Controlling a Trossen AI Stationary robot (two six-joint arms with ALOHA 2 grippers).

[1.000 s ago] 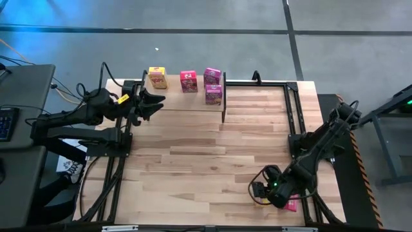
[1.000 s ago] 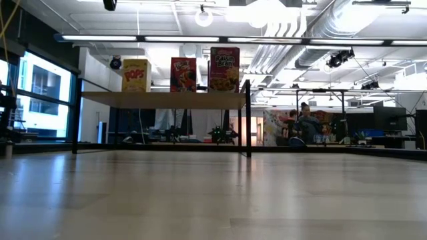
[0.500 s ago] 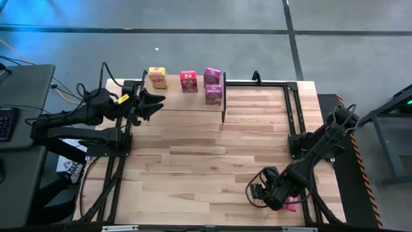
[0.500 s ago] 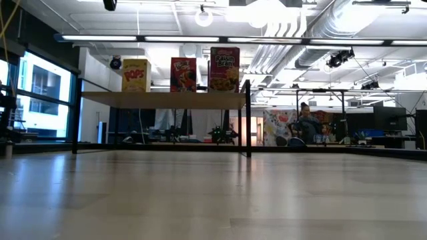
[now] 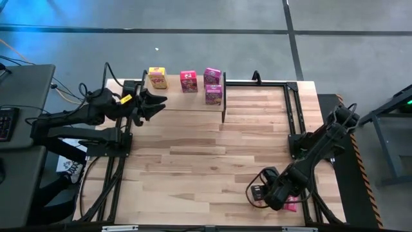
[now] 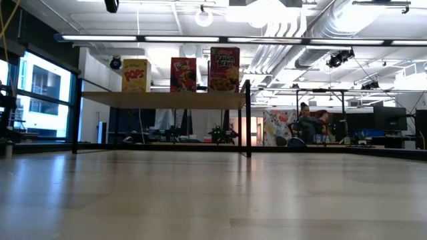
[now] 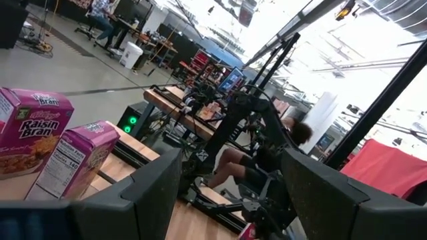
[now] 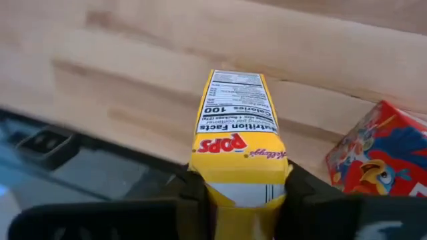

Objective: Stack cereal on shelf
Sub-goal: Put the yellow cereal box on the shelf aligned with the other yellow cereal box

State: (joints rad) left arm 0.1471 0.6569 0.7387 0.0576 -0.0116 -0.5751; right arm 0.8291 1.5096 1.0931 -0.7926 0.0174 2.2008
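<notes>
right wrist view gives me the clearest read: my right hand [image 8: 237,193] is pinching a yellow pops box [image 8: 238,137], one finger [image 8: 195,190] on each side of it, with a red-and-blue box [image 8: 377,150] just beside it on the surface [image 8: 133,87]. from the high view that hand [image 5: 257,192] sits low at the near right corner of the surface [image 5: 193,161], a bit of pink box [image 5: 291,205] showing next to the arm.

my left hand [image 5: 154,103] waits at the shelf's [image 5: 187,100] left end, fingers spread with nothing between them. the left wrist view shows those fingers [image 7: 153,190] wide apart and two pink raisin bran boxes [image 7: 30,133] off to one side.

on the shelf i count four boxes from above: one yellow [image 5: 157,77], one pink [image 5: 188,81], and two more pink [image 5: 213,76] close together near the right end. the low view shows three fronts standing upright along the shelf top [image 6: 163,98].
</notes>
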